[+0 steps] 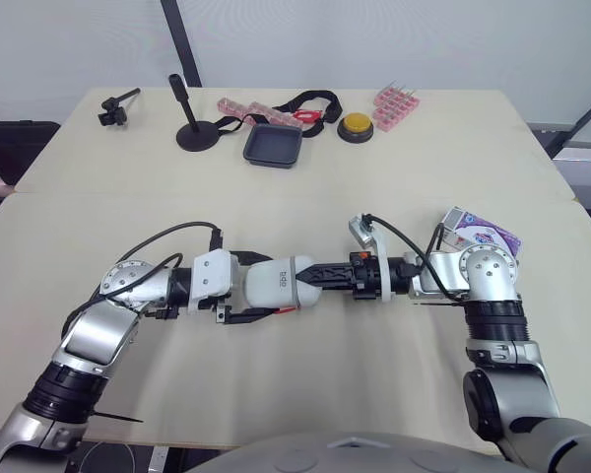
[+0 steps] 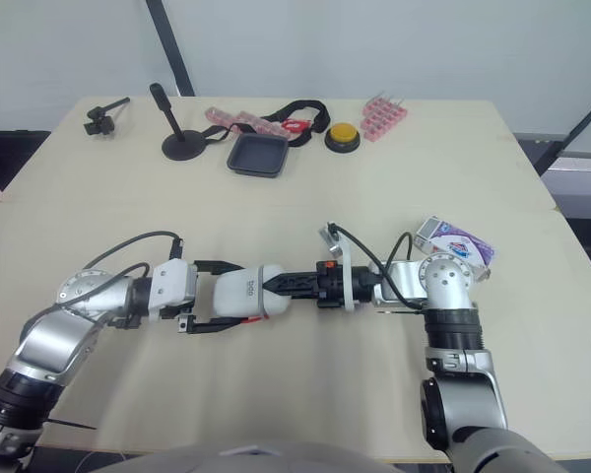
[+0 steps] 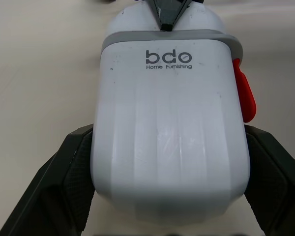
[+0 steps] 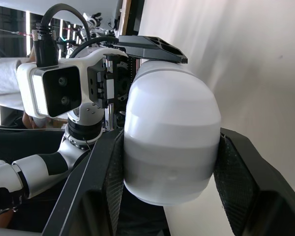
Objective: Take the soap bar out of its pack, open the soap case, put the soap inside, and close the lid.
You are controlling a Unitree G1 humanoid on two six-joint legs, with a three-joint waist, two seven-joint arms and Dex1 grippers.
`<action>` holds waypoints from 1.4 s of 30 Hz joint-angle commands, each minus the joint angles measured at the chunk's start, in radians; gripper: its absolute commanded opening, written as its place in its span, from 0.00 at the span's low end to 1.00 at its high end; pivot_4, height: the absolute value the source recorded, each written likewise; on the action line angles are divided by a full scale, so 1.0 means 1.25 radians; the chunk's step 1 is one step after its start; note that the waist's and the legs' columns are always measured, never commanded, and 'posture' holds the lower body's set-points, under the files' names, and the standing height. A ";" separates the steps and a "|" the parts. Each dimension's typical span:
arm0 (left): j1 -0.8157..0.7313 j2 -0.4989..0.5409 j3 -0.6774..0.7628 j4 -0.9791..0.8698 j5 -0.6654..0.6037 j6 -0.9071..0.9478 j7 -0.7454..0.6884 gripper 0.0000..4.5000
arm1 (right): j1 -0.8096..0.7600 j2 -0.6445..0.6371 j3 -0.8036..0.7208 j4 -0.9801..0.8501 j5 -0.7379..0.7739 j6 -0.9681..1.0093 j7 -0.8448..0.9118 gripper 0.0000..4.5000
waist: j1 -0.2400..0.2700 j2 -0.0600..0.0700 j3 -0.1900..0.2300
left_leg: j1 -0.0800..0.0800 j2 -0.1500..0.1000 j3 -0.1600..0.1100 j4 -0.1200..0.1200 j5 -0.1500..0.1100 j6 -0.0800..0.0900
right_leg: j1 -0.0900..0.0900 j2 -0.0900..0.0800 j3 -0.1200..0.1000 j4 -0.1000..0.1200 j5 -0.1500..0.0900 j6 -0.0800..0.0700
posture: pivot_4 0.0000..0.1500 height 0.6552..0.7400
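Note:
The white soap case (image 3: 169, 128), lid down, with a red latch (image 3: 244, 96) on one side, hangs just above the table's near middle. My left gripper (image 1: 264, 288) is shut on its left end, a black finger on each long side. My right gripper (image 1: 313, 277) is shut on its rounded right end, pads (image 4: 236, 172) pressed against both flanks. The soap pack (image 1: 481, 233), a purple and white box, lies on the table at the right, behind my right elbow. I cannot see whether the pack is open.
Along the far edge stand a dark square tray (image 1: 273, 145), a yellow button (image 1: 356, 125), pink strips (image 1: 396, 104), a black strap (image 1: 310, 101), a black stand (image 1: 192, 128) and a small clamp (image 1: 116, 105). A seam (image 1: 276, 195) joins two tabletops.

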 commanded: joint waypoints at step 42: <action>-0.137 -0.070 -0.031 0.280 0.023 -0.134 -0.054 0.77 | 0.051 -0.919 0.164 -0.110 0.465 -0.162 -0.325 0.47 | 0.017 -0.001 0.000 | -0.001 -0.001 0.000 0.001 0.000 0.000 | 0.003 -0.001 -0.001 -0.005 0.000 0.002 | 1.00 1.00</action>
